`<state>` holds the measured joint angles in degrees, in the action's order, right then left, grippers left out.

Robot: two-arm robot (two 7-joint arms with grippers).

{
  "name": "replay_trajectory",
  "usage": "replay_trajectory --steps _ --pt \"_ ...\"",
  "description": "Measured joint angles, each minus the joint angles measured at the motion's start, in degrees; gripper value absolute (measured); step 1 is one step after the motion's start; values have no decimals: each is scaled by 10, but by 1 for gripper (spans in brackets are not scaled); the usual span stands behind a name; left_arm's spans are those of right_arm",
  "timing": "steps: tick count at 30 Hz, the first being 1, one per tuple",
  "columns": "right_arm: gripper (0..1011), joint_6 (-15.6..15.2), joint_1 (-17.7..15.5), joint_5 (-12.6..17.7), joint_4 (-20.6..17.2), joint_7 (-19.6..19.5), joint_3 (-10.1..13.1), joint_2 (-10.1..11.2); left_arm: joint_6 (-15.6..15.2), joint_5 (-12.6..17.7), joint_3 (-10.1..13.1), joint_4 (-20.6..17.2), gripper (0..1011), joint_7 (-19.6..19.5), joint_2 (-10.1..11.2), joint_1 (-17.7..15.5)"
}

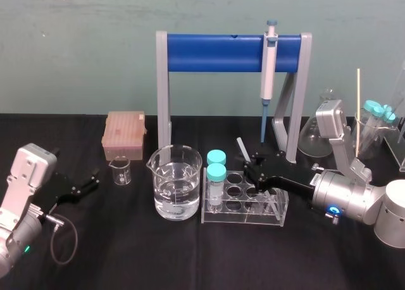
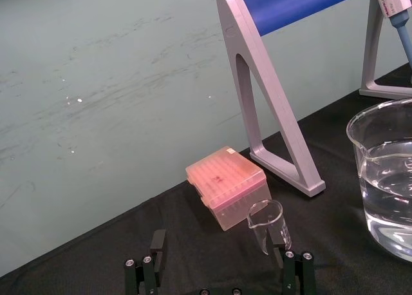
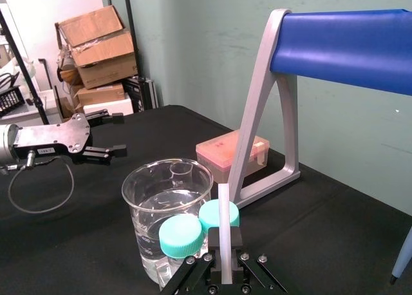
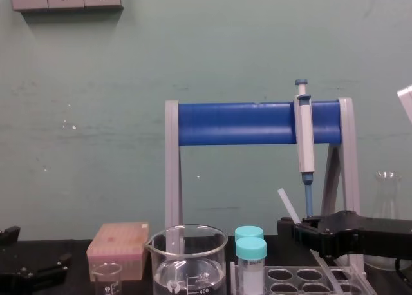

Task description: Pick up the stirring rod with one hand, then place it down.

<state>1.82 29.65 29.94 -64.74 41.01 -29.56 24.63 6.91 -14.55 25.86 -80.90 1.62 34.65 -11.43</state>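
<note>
Overall: we see a table point(image 1: 126, 258) under a black cloth, set with lab glassware, and a black gripper at each side.
Right side: the right gripper point(image 1: 252, 170) reaches in level from the right, hanging just above the clear rack point(image 1: 243, 215).
Right fingers: they are closed tight on the stirring rod point(image 1: 242, 147); the right wrist view shows it pinched between them point(image 3: 224, 224).
Rod: it is still in the rack and tilted, with its whitish upper end rising up and to the left out of the gripper. In the chest view point(image 4: 287, 205) that end stands just left of the pipette's blue tip. Its lower end is down in the rack.
Left side: the left gripper point(image 1: 88, 181) sits low near the table's left edge, well apart from the rod.
Left fingers: its fingers point(image 2: 159, 243) stand apart, with nothing between them.
Rack: two teal-capped tubes point(image 1: 216, 176) stand at its left end.
Centre: a large beaker point(image 1: 178, 192) partly filled with clear liquid sits just left of the rack.
Further left: a small beaker point(image 1: 121, 171) stands in front of a pink box point(image 1: 124, 133).
Behind: a grey stand point(image 1: 215, 52) with a blue bar carries a hanging pipette point(image 1: 269, 65).
Far right: a glass flask point(image 1: 314, 138) stands beside the stand.
</note>
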Motion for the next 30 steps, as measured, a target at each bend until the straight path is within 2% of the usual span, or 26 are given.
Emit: replay_trajectory --steps 8,11,20,30 --pt "75 0 0 0 0 0 0 0 0 0 0 0 1000 0 0 0" --pt "75 3 -2 -8 -8 -8 0 4 0 0 0 0 1000 0 0 0" --pt "75 39 -5 -63 -57 -55 15 23 0 0 0 0 1000 0 0 0" --pt "75 75 -1 -92 -85 -77 44 30 0 0 0 0 1000 0 0 0"
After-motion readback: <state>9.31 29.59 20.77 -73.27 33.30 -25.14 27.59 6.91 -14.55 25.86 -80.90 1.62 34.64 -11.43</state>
